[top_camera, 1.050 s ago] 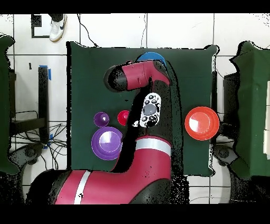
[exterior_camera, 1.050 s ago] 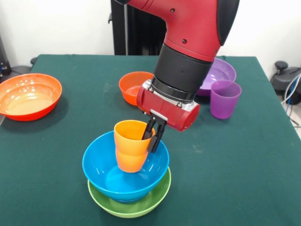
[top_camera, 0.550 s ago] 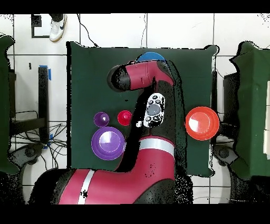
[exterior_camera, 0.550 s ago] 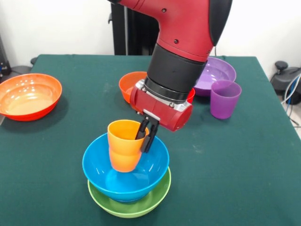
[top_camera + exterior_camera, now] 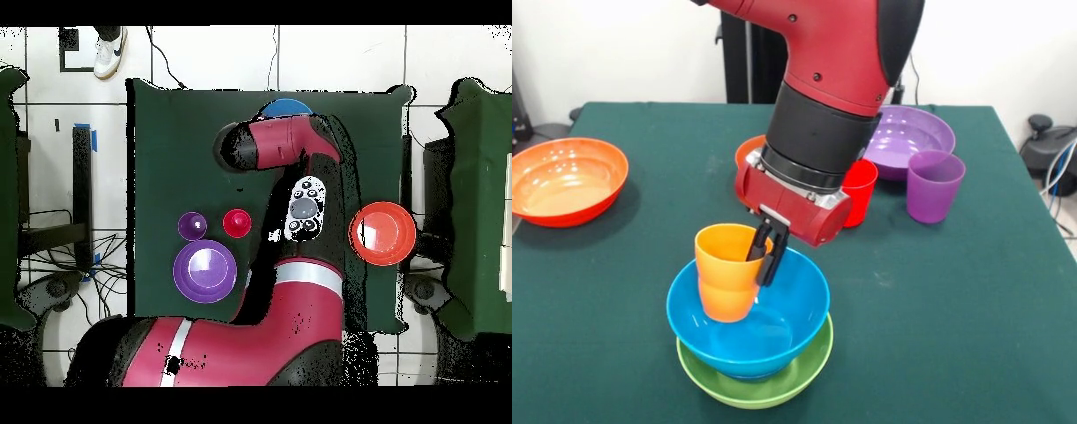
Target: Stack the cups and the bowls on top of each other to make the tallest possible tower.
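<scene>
Overhead, the red and black arm (image 5: 280, 300) swept from its base across the green-clothed table (image 5: 160, 150) and bent back over the tower, hiding most of it. From the front, its wrist slanted down, and the black gripper (image 5: 763, 256) was closed on the rim of the waisted orange plastic cup (image 5: 726, 272), one finger inside the cup and one outside. That cup hung tilted inside the deep light blue plastic bowl (image 5: 777, 334), directly under the gripper; whether its base touched the bowl could not be told. The blue bowl sat nested in the lime green plastic bowl (image 5: 794, 382). Behind the gripper, the arm covered nearly all of the small orange bowl (image 5: 747, 152) and part of the red plastic cup (image 5: 858, 190). Beyond those stood the wide purple bowl (image 5: 914, 137) with the purple cup (image 5: 934, 185) just in front of it. Well apart from the gripper lay the wide orange-red bowl (image 5: 567, 180). No dark blue bowl could be made out.
</scene>
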Motion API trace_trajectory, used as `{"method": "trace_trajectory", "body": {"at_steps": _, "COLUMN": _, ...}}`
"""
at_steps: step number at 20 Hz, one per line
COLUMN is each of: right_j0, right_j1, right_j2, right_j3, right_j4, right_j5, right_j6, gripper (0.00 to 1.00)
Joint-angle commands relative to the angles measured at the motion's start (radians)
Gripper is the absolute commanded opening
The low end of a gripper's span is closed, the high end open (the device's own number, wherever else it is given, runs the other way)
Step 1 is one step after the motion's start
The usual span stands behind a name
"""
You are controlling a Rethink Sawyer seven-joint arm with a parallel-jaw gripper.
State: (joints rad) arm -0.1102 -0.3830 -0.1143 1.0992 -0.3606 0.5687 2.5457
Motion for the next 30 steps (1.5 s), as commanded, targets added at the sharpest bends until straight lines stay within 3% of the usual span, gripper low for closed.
{"method": "trace_trajectory", "body": {"at_steps": 1, "right_j0": -0.012, "right_j1": -0.015, "right_j2": 0.115, "right_j3": 0.004, "right_j4": 0.004, "right_j5": 0.078, "right_j6": -0.141, "gripper": 0.00}}
{"method": "trace_trajectory", "body": {"at_steps": 26, "right_j0": -0.002, "right_j1": -0.014, "right_j2": 0.145, "right_j3": -0.127, "right_j4": 0.024, "right_j5": 0.259, "right_j6": -0.168, "gripper": 0.00}}
{"method": "trace_trajectory", "body": {"at_steps": 30, "right_j0": -0.003, "right_j1": -0.023, "right_j2": 0.145, "right_j3": -0.096, "right_j4": 0.021, "right_j5": 0.241, "right_j6": -0.164, "gripper": 0.00}}
